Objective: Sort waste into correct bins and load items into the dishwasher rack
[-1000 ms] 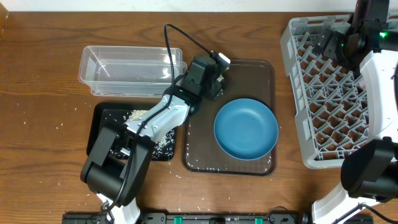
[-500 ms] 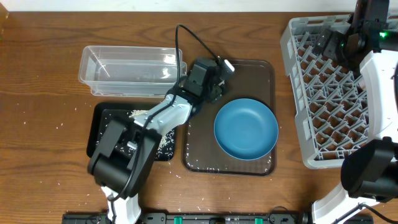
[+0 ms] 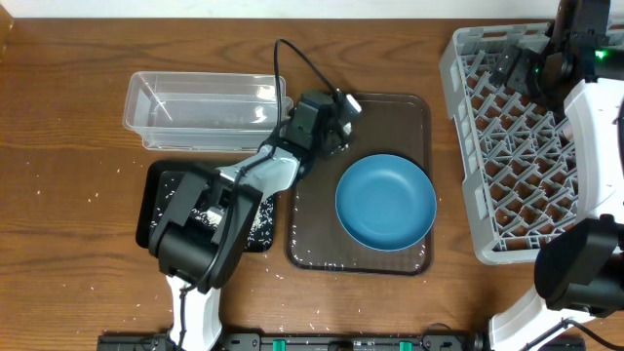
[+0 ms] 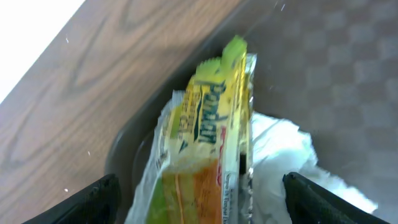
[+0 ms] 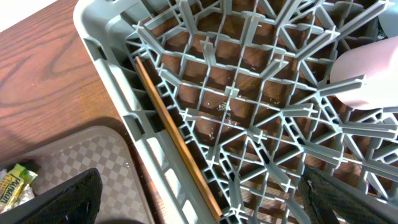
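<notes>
Brown rectangular plastic serving tray point(image 3: 314, 239) lies flat at mid-table, long side running near to far. It has rounded corners and a low raised rim. Close up from the left wrist, its floor shows a fine checkered texture. Dark wooden table point(image 3: 58, 117), bold grain, carries it. White strip point(image 3: 292, 8) runs beyond the table's far edge.

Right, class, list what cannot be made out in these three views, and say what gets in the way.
Left wrist: wrapper print blurred, lower end cut by the bottom edge; tissue partly behind it.
Overhead: both hidden beneath the left gripper.
Right wrist: pink bowl cut by the right edge.
Overhead: black tray partly under the left arm.
</notes>
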`<state>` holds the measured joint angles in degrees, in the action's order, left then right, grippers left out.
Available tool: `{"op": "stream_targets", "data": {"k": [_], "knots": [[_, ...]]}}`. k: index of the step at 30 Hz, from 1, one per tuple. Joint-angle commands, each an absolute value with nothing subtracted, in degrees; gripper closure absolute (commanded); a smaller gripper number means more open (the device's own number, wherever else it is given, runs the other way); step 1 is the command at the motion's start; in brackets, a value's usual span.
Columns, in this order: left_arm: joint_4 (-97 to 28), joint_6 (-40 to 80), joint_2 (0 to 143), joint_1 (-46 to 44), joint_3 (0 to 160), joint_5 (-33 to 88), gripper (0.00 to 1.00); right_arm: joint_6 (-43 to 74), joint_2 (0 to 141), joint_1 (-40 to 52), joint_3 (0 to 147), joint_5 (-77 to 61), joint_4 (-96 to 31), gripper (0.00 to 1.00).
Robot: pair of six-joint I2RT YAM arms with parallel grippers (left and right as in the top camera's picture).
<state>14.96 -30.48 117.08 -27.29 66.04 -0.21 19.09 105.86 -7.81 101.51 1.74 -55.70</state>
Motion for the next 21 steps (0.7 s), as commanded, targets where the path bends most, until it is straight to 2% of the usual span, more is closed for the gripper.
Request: {"op": "stream_targets", "data": {"k": [1, 4, 12, 15, 19, 21], "knots": [[15.2, -31.3, 118.5, -26.9, 66.5, -0.6, 0.20, 19.9, 105.1, -7.9, 101.7, 1.9, -55.8, 0.01], [15.8, -31.3, 118.4, -27.0, 66.5, -0.6, 0.30, 19.9, 105.1, -7.9, 101.7, 1.9, -55.8, 0.01], [16.9, -31.2, 117.5, -28.2, 66.5, -0.6, 0.73, 19.9, 105.1, -7.9, 101.7, 1.9, -55.8, 0.01], [16.9, -31.2, 116.4, -29.1, 66.5, -0.7, 0.85, 19.9, 105.1, -7.9, 101.7, 1.9, -55.8, 0.01], [16.8, -27.3, 113.6, -30.0, 66.5, -0.7, 0.94, 19.9, 105.1, -7.9, 101.7, 1.9, -55.8, 0.01], [16.8, -23.4, 111.6, -30.0, 66.5, -0.7, 0.94, 19.9, 105.1, -7.9, 101.7, 1.9, -55.8, 0.01]]}}
